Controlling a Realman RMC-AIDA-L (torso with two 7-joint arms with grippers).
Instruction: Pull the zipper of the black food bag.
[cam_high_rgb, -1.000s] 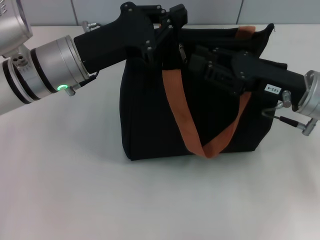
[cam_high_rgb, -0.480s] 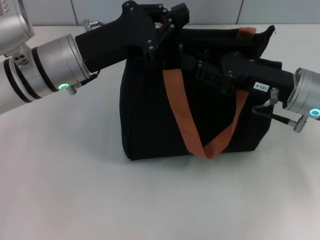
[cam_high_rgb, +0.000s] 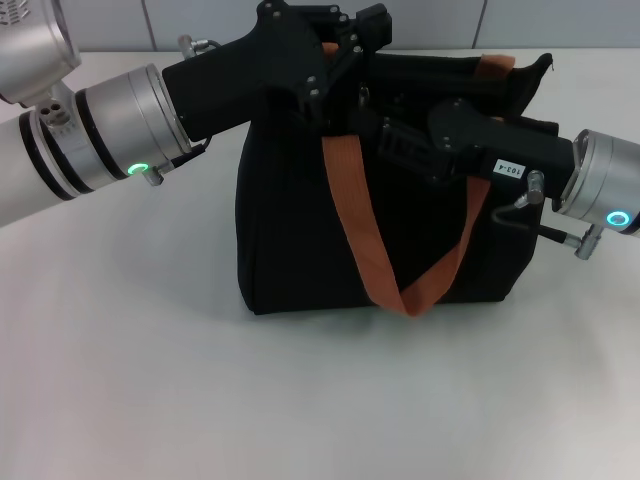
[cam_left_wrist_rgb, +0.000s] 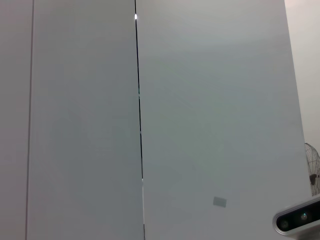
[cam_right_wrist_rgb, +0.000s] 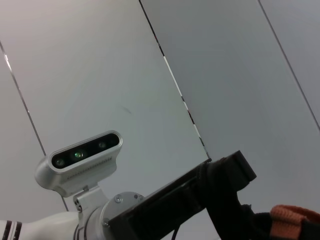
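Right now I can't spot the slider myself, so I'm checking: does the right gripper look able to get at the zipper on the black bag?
Probably yes. The right gripper is already at the top edge of the black food bag, beside the left gripper. The zipper itself is hidden behind them, and the orange strap hangs below, out of the way.

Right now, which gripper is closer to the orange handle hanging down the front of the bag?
Right. The right gripper sits between the orange handle's two legs on the black food bag; the left gripper is above it, at the bag's top edge.
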